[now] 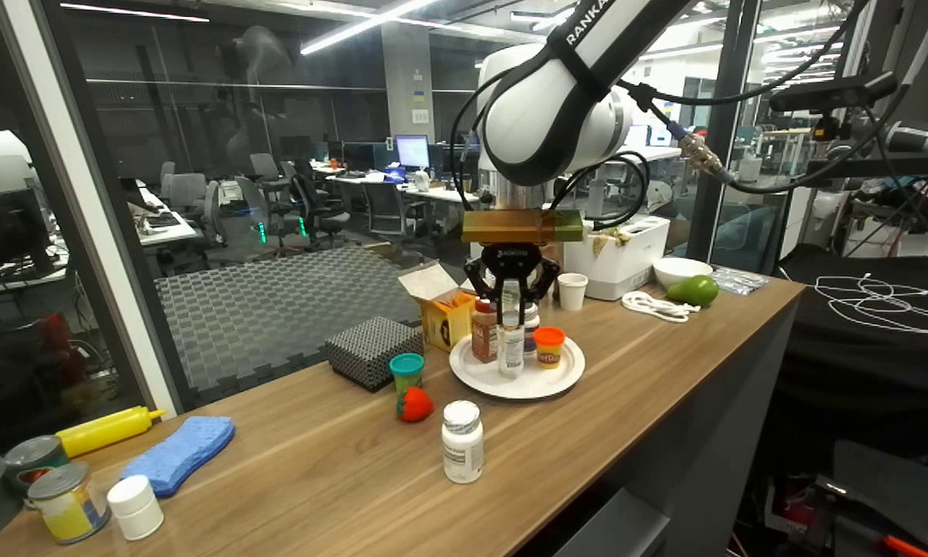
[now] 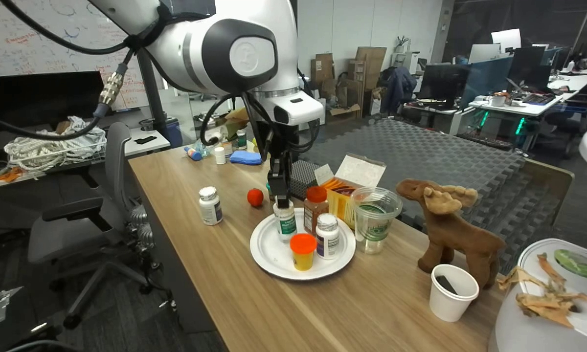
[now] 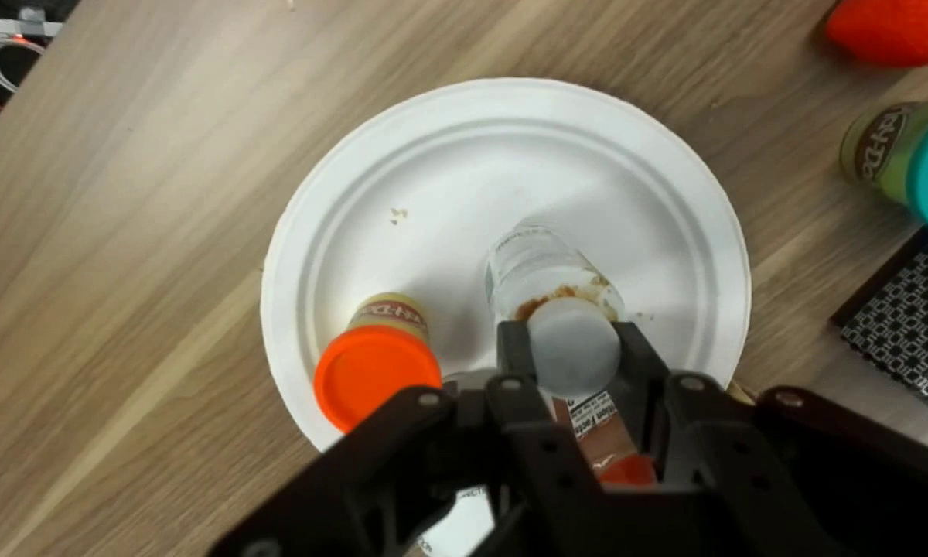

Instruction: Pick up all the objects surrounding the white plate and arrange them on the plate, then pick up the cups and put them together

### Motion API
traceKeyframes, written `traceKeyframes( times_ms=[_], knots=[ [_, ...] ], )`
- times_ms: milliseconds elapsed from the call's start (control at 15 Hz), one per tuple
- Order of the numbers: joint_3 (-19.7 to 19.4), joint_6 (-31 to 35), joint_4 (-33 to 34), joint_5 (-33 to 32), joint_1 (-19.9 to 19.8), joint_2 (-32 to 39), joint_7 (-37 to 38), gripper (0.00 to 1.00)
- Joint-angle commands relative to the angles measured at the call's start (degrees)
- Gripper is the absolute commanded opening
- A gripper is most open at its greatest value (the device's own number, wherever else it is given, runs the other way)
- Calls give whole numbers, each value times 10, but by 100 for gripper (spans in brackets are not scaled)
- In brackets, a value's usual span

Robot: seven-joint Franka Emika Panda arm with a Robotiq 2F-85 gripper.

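Ceiling strips [image 1: 367, 27] glare white in an exterior view, dark glass [image 1: 201, 112] there shows faint reflections; wrist view bright, pale sheen on table [image 3: 162, 147], soft shadow on plate [image 3: 433, 182] beside bottle [image 3: 549, 278], gripper [image 3: 576, 340] dark and soft-focus

Plush moose [image 2: 452, 234], blue sponge [image 1: 179, 455], orange carton [image 1: 445, 325]

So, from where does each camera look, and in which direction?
In an exterior view: sits nearer the blue sponge, faces over the counter toward the paper cup; arm and tool show.
In an exterior view: sits nearer the paper cup, faces toward the blue sponge; arm and tool show.
Wrist view: sits above the white plate, looks down; only the tool shows.
Both exterior views share white plate, blue sponge, paper cup.
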Motion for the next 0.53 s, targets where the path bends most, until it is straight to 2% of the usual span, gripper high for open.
traceKeyframes(
  times_ms=[0,467],
  knots=[
    [-4,26,11,10,-6,10,12,22],
    [-10,32,20,14,-12,32,16,22]
  ],
)
